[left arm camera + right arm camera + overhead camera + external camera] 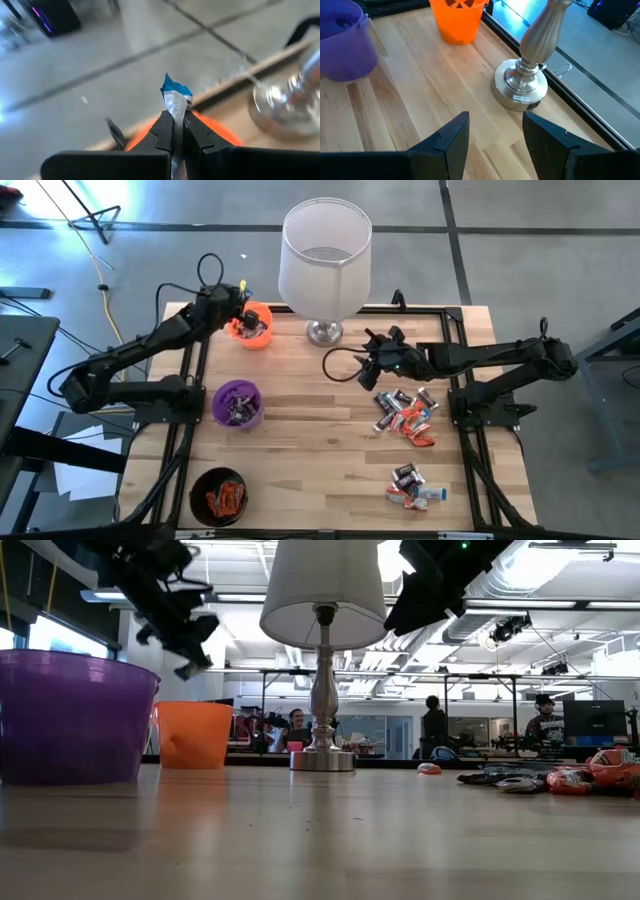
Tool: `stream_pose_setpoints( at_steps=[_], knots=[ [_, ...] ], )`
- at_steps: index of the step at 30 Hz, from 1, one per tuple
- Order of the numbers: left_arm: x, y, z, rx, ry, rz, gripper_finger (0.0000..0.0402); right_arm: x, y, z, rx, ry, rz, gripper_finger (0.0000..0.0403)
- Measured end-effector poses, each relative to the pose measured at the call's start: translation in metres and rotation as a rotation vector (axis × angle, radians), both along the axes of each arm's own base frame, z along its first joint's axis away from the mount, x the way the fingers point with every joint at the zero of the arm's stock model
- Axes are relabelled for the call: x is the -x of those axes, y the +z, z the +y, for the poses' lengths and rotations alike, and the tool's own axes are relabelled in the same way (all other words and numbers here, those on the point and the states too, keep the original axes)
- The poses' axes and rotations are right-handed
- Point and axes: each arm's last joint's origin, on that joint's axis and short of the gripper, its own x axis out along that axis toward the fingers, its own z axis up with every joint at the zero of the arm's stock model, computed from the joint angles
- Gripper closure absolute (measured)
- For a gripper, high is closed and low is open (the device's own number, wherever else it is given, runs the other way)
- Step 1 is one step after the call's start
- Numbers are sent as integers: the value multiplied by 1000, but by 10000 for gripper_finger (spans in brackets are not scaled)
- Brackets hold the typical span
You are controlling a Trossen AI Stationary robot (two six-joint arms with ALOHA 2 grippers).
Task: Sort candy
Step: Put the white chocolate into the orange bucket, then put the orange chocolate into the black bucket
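The left gripper (243, 317) hangs above the orange cup (254, 328) at the table's (320, 480) far left, its fingers (162, 131) pinched tight on one candy (175, 97) in a silver-and-blue wrapper (the twisted blue end sticks up past the fingertips in the left wrist view, with the cup's orange rim showing below it). In the low view the same gripper (190, 665) sits in the air over the orange cup (193, 735), clear of its rim. The right gripper (368, 363) is held above the bare wood just beside the lamp base (324, 332), its fingers (451, 137) partly open with nothing between them; its wrist view looks past them at the lamp base (521, 90), the orange cup (457, 20) and the purple cup (345, 45). The rest of the candy lies on the right side of the table: a loose heap (405, 415) of orange-red, dark and silver pieces near the right gripper, and a smaller cluster (412, 485) nearer the front edge. The purple cup (237, 403) holds a few dark wrapped pieces, and the black cup (219, 497) at the front left holds orange-red ones. The lampshade (325, 255) stands over the far middle of the table. In the low view, people (436, 725) show in the room behind.
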Motion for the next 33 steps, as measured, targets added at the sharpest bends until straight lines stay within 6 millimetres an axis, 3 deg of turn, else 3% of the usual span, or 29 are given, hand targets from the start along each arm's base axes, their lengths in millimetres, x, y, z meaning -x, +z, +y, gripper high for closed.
stream_pose_setpoints(
  at_steps=[4,19,26,29,33],
  knots=[
    [-3,-13,3,90,-33,33,399,1,-2,0,-1,-1,24,224],
    [-4,-14,3,69,-113,111,319,6,-8,1,-57,-10,78,224],
    [-6,-14,1,111,-190,62,307,7,-10,-3,-161,14,79,224],
    [-10,-12,-3,183,-306,-59,307,12,-13,-9,-170,-15,132,224],
    [-20,6,-13,279,-648,-361,308,26,-21,-29,-219,-141,242,224]
  ],
)
